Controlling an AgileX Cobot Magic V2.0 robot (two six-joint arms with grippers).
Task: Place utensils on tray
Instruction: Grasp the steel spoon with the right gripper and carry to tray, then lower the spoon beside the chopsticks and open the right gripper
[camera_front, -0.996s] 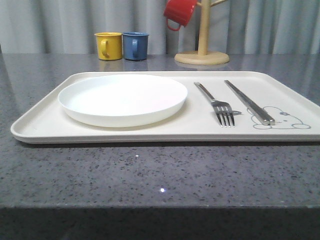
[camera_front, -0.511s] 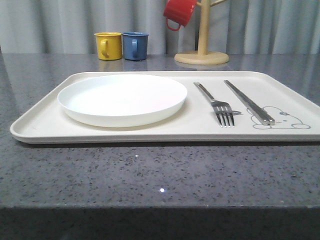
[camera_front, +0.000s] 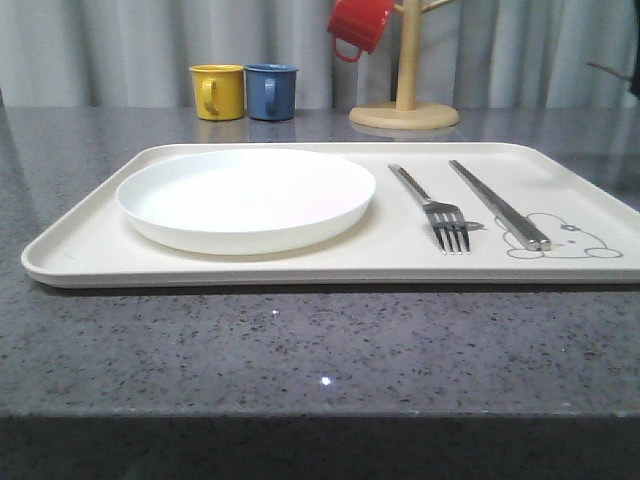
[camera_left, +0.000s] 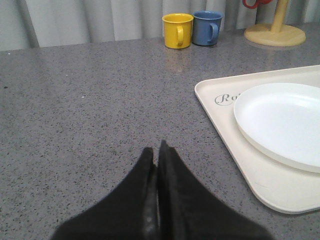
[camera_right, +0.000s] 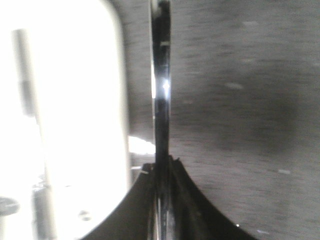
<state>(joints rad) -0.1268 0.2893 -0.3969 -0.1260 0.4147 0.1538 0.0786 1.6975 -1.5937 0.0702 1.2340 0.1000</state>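
The cream tray (camera_front: 90, 250) lies across the grey table. On it rest the round white plate (camera_front: 245, 195) at the left, the fork (camera_front: 440, 210) and the pair of chopsticks (camera_front: 495, 203) beside the rabbit drawing. My left gripper (camera_left: 156, 150) is shut and empty, hovering over bare table beside the tray's (camera_left: 220, 107) corner and the plate (camera_left: 285, 120). My right gripper (camera_right: 161, 162) is shut on a slim shiny metal utensil handle (camera_right: 161, 75), seen edge-on over grey table next to the bright tray rim (camera_right: 117, 100). The handle's far end is hidden.
A yellow mug (camera_front: 218, 91) and a blue mug (camera_front: 270, 91) stand behind the tray. A red mug (camera_front: 358, 25) hangs on a wooden mug tree (camera_front: 405, 100) at the back. A thin dark tip (camera_front: 608, 70) pokes in at the right edge.
A thin dark tip has come into the front view at the upper right edge. The tray, plate, fork and chopsticks have stayed in place.
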